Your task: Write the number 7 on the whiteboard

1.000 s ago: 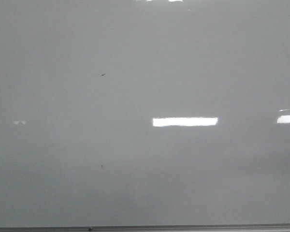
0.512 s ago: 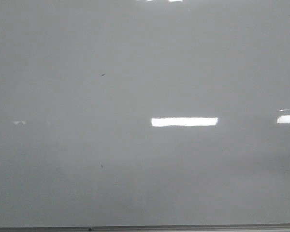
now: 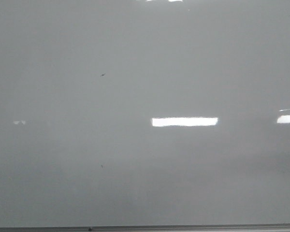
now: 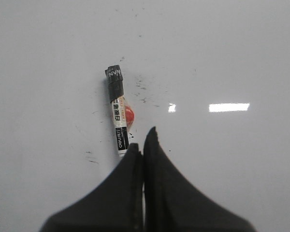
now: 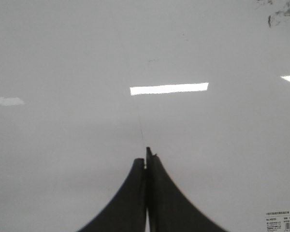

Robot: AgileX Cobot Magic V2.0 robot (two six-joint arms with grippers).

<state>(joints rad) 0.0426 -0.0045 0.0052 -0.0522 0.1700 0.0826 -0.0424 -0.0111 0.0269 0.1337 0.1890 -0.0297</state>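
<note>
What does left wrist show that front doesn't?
Left wrist only: a marker lying on the board with its black cap on and an orange-red spot beside its barrel, scattered dark ink specks around it, and the left gripper with fingers pressed together, holding nothing. Front only: the thin grey frame edge along the bottom; no marker or gripper in view. Both: the glossy whiteboard with bright rectangular light reflections, and no number 7 drawn.
</note>
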